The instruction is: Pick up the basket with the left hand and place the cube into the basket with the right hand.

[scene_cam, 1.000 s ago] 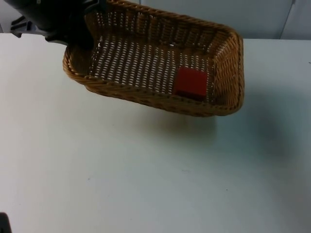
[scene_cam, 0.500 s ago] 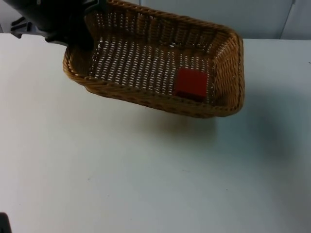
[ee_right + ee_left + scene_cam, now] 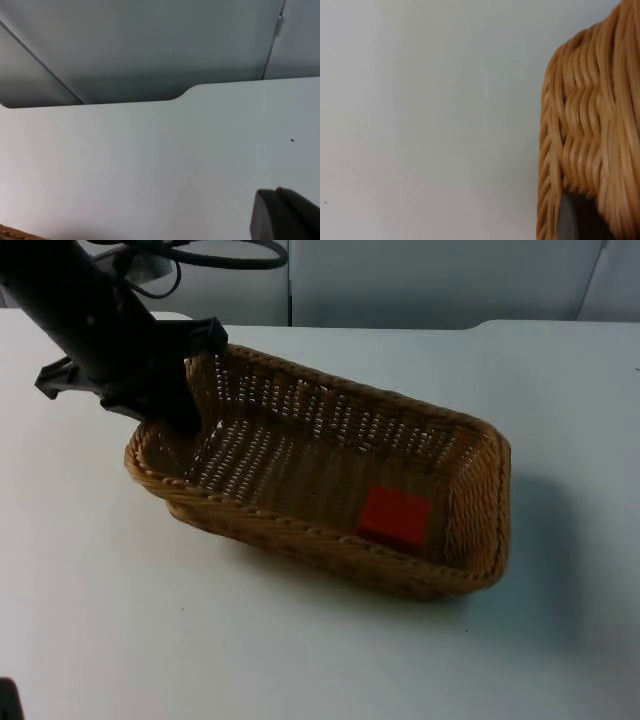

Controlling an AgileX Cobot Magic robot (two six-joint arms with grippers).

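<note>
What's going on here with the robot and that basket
The left claw grips the wicker basket at the rim of one short end. The red cube already lies inside the basket, near the end away from that claw. The basket sits low over the white table; whether it touches the table I cannot tell. The right arm waits off to the side, its claw over bare table near the grey partition wall.

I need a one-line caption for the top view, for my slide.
Left gripper holds a woven basket by its rim; the red cube lies inside, above the white table.
</note>
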